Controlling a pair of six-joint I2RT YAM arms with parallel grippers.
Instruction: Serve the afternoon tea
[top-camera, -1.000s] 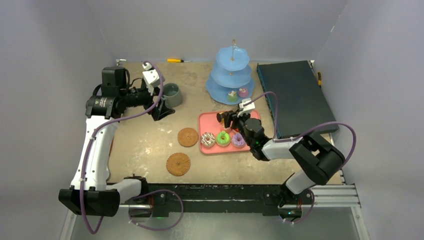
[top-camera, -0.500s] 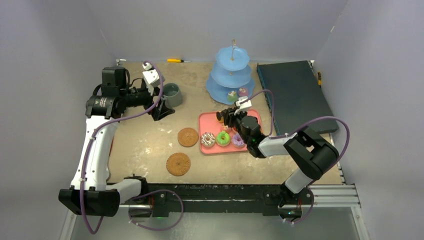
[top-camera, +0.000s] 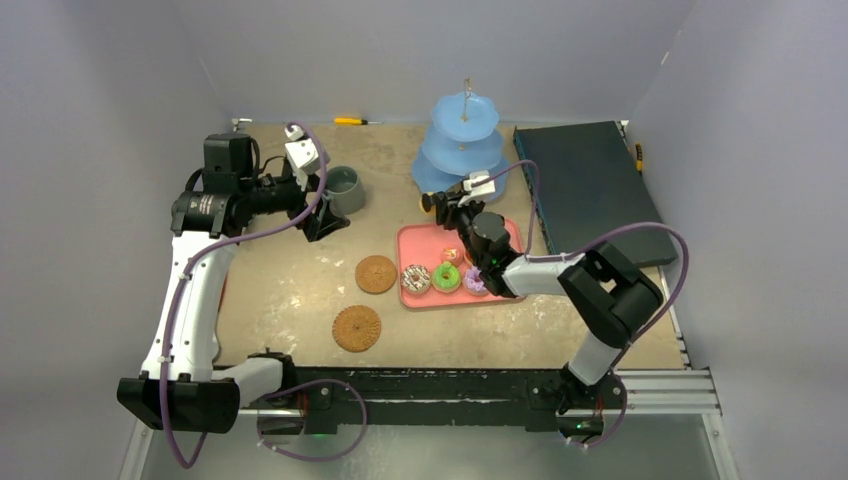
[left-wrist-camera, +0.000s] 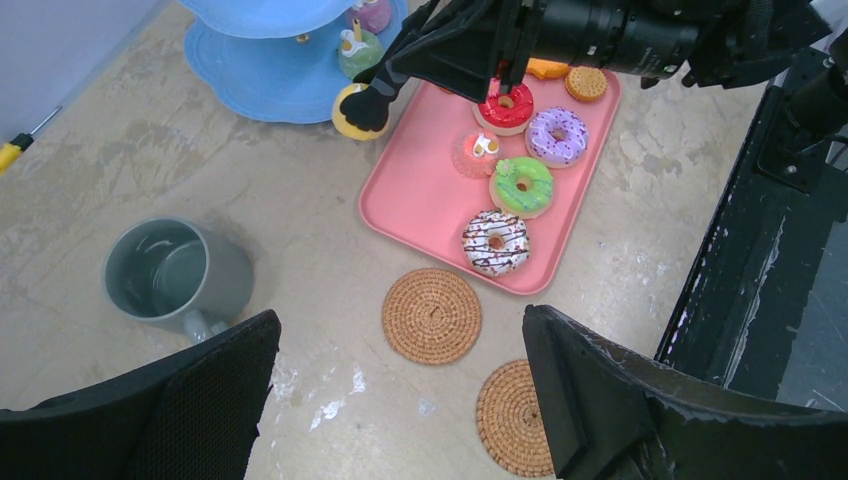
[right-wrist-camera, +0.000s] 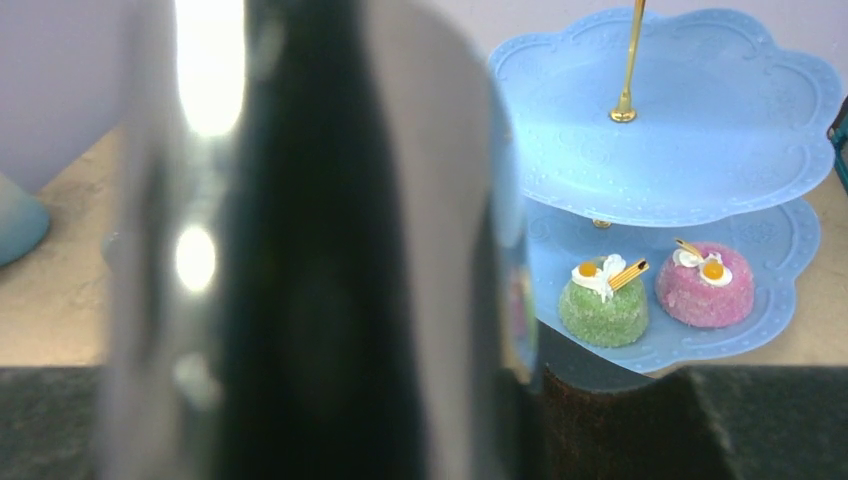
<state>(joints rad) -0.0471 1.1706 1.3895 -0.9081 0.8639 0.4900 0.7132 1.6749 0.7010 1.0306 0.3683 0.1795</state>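
Note:
The blue three-tier stand (top-camera: 465, 140) stands at the back, with a green cake (right-wrist-camera: 603, 300) and a pink cake (right-wrist-camera: 704, 285) on its bottom tier. My right gripper (top-camera: 447, 208) is shut on the black tongs (left-wrist-camera: 385, 90), whose tips hold a yellow cake (left-wrist-camera: 348, 118) at the bottom tier's edge. Several doughnuts lie on the pink tray (top-camera: 412, 243), among them a green one (left-wrist-camera: 521, 185). My left gripper (left-wrist-camera: 400, 322) is open and empty beside the grey-green mug (top-camera: 345, 190). Two woven coasters (top-camera: 376, 274) (top-camera: 357, 328) lie left of the tray. The white mug is out of view.
A dark flat box (top-camera: 590, 195) fills the back right. A yellow screwdriver (top-camera: 355, 121) lies by the back wall. Walls close in the left, back and right. The black rail (top-camera: 450, 385) runs along the near edge.
My right gripper has moved with the tongs from over the tray back and left to the stand's bottom tier. The left arm has not moved.

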